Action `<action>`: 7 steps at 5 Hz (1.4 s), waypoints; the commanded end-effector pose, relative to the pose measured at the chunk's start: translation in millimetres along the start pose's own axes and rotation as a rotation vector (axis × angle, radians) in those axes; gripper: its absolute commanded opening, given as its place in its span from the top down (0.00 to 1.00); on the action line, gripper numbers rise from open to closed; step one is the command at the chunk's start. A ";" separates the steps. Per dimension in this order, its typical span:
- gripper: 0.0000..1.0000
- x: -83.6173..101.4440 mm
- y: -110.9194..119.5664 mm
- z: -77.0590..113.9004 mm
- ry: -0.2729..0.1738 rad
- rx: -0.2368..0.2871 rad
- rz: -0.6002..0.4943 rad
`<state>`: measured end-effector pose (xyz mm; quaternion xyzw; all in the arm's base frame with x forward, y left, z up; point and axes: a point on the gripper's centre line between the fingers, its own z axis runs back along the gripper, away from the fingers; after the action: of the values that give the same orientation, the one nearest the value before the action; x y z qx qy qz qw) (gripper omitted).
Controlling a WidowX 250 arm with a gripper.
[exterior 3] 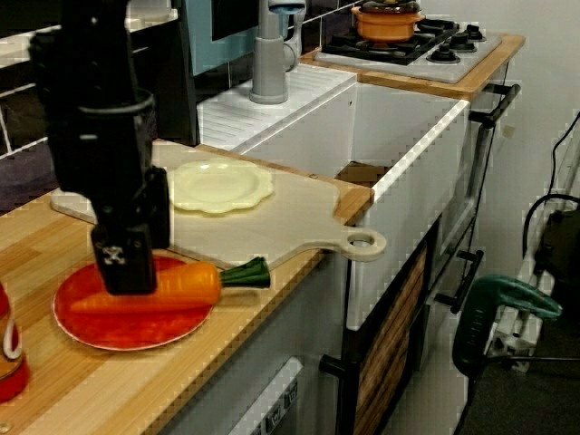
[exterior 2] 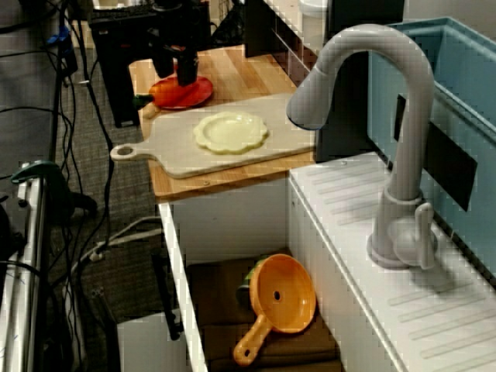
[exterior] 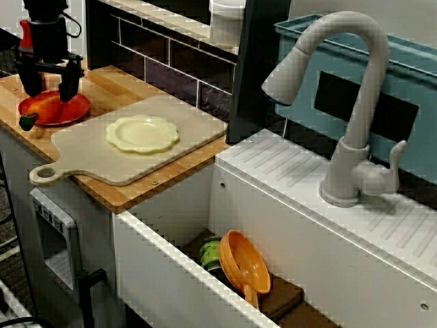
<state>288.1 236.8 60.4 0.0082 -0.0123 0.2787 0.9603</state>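
Note:
My black gripper [exterior: 49,87] hangs over the left end of the wooden counter, open, with its two fingers spread on either side of an orange carrot [exterior: 42,104]. The carrot lies on a red plate [exterior: 72,109], its green top pointing toward the counter's front edge. In the counter-end view the gripper [exterior 3: 127,267] stands right at the carrot [exterior 3: 181,283], hiding its middle, and the red plate [exterior 3: 118,331] shows beneath. From the high view along the counter, the gripper [exterior 2: 178,71] is low over the plate [exterior 2: 198,93]. I cannot tell whether the fingers touch the carrot.
A pale cutting board [exterior: 102,160] lies beside the red plate and carries a cream scalloped plate [exterior: 142,133]. The sink holds an orange strainer [exterior: 242,263] and a green can [exterior: 210,251]. A grey faucet [exterior: 355,102] rises behind it. A red bottle [exterior 3: 7,358] stands near the plate.

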 end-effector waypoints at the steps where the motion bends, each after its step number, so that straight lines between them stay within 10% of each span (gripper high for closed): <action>1: 0.00 18.2 -6.6 37.5 -0.033 -0.024 -0.027; 7: 0.00 -15.6 9.1 18.7 -0.095 0.000 -0.057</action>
<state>262.1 228.1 57.3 0.0060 -0.0279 0.2537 0.9669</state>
